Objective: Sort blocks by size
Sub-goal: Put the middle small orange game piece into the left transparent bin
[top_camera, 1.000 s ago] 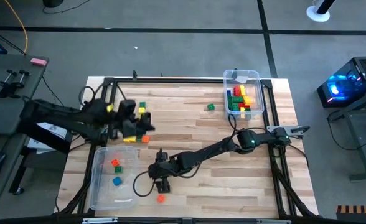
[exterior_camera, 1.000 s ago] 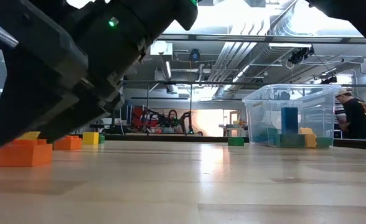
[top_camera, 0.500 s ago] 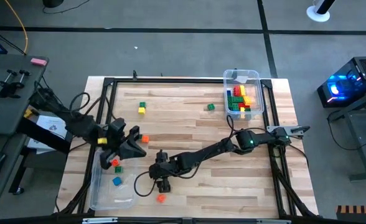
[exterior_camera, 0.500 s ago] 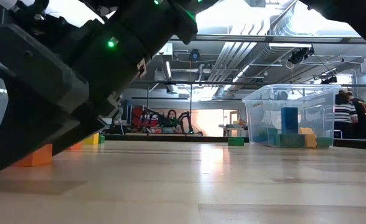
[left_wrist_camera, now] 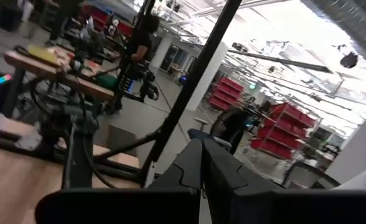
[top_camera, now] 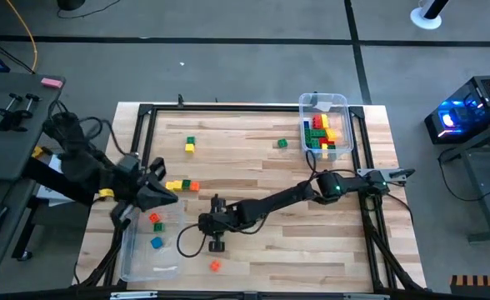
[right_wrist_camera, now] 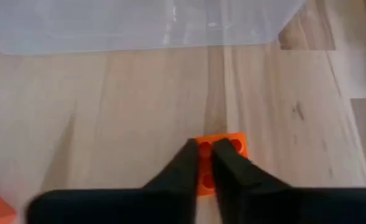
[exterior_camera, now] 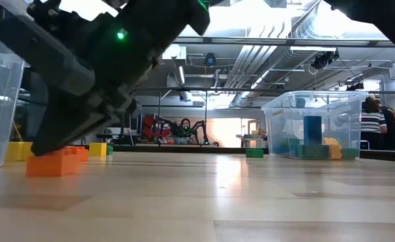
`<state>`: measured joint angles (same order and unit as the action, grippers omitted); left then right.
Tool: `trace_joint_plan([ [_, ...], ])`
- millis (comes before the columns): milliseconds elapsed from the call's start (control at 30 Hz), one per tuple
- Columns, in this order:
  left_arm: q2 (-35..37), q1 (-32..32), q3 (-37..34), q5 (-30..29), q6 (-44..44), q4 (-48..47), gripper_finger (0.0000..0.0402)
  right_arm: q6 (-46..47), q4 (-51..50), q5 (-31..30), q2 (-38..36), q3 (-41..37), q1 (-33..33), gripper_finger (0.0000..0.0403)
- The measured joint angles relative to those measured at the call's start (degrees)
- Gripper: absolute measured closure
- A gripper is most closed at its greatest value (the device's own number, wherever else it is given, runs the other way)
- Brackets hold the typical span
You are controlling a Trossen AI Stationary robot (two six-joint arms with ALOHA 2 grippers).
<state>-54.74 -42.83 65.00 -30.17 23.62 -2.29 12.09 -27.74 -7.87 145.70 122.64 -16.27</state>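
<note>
My right gripper (top_camera: pixel 216 248) reaches across the table to its near middle, with its fingers close together at a small orange block (top_camera: pixel 215 266) that rests on the wood. My left gripper (top_camera: pixel 167 197) is shut and holds nothing. It hovers at the far edge of the near-left clear bin (top_camera: pixel 137 260), pointing toward the table's right. A yellow block (top_camera: pixel 174 185) and an orange block (top_camera: pixel 193 187) lie just beyond its tips. That bin holds a red-orange block (top_camera: pixel 154 218), a green block and a blue block (top_camera: pixel 156 242). My right gripper comes slanting down from the right side onto the orange block's studded top (right_wrist_camera: pixel 234 147). Its two fingers (right_wrist_camera: pixel 186 163) stand almost together, with orange showing in the narrow slit between them. The block sits flat on the table (exterior_camera: pixel 53 163); the fingers hide the exact hold.
A clear bin (top_camera: pixel 325 102) at the far right corner holds several red, yellow and green blocks. One green block (top_camera: pixel 282 143) lies to the left of it. A green and yellow pair (top_camera: pixel 190 146) lies at the far left. The table's middle is bare wood.
My left arm has swung back from the yellow and orange blocks toward the table's left and near side, rising and rolling its wrist; those blocks now lie uncovered. The orange block under my right gripper has shifted a little toward the table's right.
</note>
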Motion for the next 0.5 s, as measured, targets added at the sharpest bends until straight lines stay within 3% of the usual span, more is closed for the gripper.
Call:
trace_joint_plan([
  [100, 0.02, -1.46, 3.55, -2.82, -3.49, -2.94, 0.0401, -2.4, -4.14, 0.26, -1.65, 1.65, 0.64, 0.0402],
  [300, 0.04, -2.66, 6.05, -5.12, -6.28, -6.8, 0.0401, -5.1, -4.33, 0.84, -6.13, 6.12, 2.57, 0.0391],
  [500, -0.21, -2.66, 6.07, -5.18, -3.4, -10.27, 0.0401, -4.61, -6.8, 3.87, -5.38, 6.84, 3.4, 0.0388],
])
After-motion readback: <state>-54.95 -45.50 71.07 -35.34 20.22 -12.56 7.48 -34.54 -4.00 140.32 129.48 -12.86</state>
